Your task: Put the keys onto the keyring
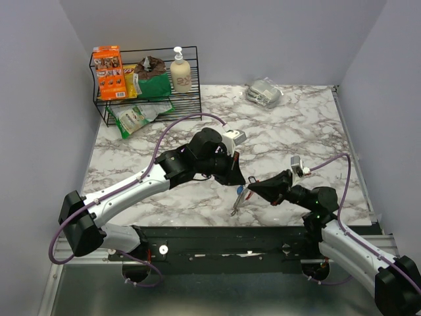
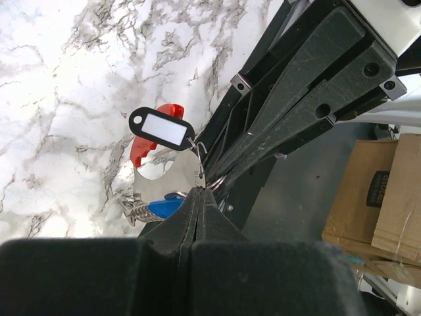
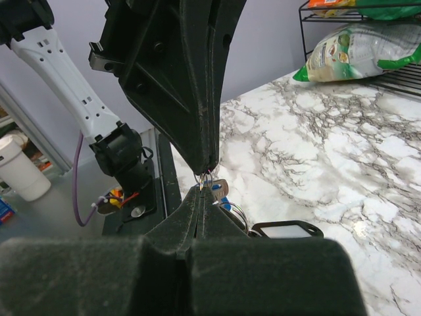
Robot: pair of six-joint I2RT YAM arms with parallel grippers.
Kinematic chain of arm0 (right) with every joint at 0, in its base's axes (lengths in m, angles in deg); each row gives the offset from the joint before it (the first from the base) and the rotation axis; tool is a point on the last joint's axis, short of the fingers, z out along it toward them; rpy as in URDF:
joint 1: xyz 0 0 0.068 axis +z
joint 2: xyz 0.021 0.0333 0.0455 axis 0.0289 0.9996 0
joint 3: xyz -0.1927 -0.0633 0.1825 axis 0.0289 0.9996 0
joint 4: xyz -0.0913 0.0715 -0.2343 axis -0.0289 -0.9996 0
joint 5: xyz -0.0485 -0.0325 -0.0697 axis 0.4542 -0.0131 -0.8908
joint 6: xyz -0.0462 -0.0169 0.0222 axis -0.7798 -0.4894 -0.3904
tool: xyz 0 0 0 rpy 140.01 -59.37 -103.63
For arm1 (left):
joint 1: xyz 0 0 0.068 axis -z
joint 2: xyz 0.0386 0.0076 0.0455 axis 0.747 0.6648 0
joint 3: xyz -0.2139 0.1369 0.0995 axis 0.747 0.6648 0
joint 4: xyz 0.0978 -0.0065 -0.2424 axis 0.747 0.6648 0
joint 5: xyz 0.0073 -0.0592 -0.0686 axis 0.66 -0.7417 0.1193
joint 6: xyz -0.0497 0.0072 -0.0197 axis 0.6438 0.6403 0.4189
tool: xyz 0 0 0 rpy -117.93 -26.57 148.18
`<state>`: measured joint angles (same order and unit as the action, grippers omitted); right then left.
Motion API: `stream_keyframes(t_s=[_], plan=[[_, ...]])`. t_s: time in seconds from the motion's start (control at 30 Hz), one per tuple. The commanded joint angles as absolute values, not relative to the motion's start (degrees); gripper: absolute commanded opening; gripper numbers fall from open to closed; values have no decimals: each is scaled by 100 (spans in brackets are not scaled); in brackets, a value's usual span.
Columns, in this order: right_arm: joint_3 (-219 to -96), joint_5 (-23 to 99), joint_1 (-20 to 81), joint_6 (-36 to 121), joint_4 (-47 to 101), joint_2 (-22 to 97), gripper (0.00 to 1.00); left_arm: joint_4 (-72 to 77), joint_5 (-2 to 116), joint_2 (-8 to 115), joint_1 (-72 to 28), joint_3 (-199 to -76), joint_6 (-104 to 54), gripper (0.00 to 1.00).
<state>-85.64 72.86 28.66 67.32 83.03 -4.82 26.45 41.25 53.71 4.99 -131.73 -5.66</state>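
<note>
My left gripper (image 1: 243, 184) and right gripper (image 1: 250, 188) meet tip to tip above the table's near edge, and both are shut. Between the tips sits a small silver ring (image 3: 208, 178) of the keyring. In the left wrist view my left gripper (image 2: 199, 189) pinches at that ring (image 2: 217, 179), and the right arm's fingers (image 2: 296, 99) come in from the upper right. Below hang a red clip (image 2: 146, 146), a black tag with a white label (image 2: 160, 128), a blue-headed key (image 2: 164, 208) and a silver key (image 2: 161, 176). In the right wrist view my right gripper (image 3: 204, 187) grips the ring from below.
A black wire rack (image 1: 105, 112) at the back left holds snack packets and a soap bottle (image 1: 181, 71). A foil pack (image 1: 264, 92) lies at the back right. A cardboard box (image 2: 385, 197) stands off the table. A white cup (image 3: 20, 168) stands beyond the left arm's base.
</note>
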Motion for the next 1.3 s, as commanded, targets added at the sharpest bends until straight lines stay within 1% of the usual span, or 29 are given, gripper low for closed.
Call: stream_keyframes(t_s=[0.0,0.3,0.6,0.77,1.27], plan=[[-8534,7209,2890,6622,8384,-532,0,2492,3929,5230,493,-13303,-515,0],[-8526,7173,2890,6622,8384,-585,0,3090,4456,5071,484,-13453,-674,0],[-8534,7147,2882,6622,8419,-629,0,2985,4000,5080,449,-13444,-287,0],[-8561,7165,2890,6613,8463,-585,0,2669,3631,5124,440,-13286,-6,0],[-8508,7165,2890,6640,8560,-594,0,2888,3859,5168,335,-13172,117,0]])
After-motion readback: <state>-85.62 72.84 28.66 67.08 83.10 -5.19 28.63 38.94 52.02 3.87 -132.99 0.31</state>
